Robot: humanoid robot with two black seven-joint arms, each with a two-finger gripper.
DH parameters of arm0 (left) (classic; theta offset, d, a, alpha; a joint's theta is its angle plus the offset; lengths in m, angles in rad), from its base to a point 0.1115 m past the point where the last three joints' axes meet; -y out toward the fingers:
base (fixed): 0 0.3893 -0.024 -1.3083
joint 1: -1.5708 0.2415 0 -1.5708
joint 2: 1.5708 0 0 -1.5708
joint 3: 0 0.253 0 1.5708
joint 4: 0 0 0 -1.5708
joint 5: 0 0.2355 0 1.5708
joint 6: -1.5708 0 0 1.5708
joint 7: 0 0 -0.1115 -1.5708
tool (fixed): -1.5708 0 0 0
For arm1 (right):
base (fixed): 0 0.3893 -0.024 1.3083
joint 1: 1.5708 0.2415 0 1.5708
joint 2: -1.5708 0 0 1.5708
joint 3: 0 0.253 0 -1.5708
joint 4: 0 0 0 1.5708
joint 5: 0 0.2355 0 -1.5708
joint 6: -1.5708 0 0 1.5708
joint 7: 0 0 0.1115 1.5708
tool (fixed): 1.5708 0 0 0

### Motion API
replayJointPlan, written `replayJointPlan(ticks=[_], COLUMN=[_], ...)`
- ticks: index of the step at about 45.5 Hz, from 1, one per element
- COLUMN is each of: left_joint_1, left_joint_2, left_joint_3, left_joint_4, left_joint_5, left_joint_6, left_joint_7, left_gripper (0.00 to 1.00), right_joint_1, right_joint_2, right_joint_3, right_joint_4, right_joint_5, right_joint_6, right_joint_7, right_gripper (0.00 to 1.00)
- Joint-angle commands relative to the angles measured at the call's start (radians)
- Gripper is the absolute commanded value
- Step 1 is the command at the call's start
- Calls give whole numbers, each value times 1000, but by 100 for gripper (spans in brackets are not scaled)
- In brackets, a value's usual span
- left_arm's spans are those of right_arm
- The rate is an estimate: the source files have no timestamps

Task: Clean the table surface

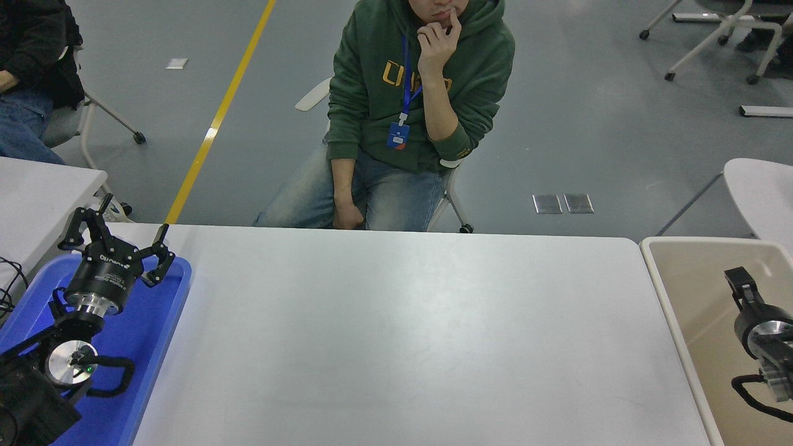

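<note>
The table surface (396, 334) is a broad matte white top that fills the middle of the head view, and nothing lies on it. My left gripper (127, 226) is parked at the lower left above a blue tray (158, 322), its fingers spread open and empty. My right gripper (738, 282) comes in from the right edge and hangs over the beige bin (666, 291), off the table's right end. I see it end-on, so its state is unclear.
A person in a green hoodie (421, 93) sits on a chair at the table's far side, one hand at the chin. A smaller white table (37, 192) stands at the left, another table's corner (762, 192) at the right. Chairs stand on the grey floor behind.
</note>
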Motion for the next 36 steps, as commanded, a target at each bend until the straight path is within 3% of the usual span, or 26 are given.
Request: replayJointPlan(ticks=[1,10,36], left_joint_1=[0,0,0], left_joint_2=[0,0,0], left_joint_3=[0,0,0], left_joint_4=[0,0,0], left_joint_5=[0,0,0], left_joint_6=[0,0,0], left_joint_7=[0,0,0], left_gripper=[100,100,100], right_joint_1=[-25,-62,-163], right_joint_2=[-59,52,426], right_joint_3=[238,373,658], right_joint_4=[299,416,421], right_joint_5=[-1,1,1], right_joint_6=[0,2,19], right_joint_7=[54,54,55], right_gripper=[100,100,100])
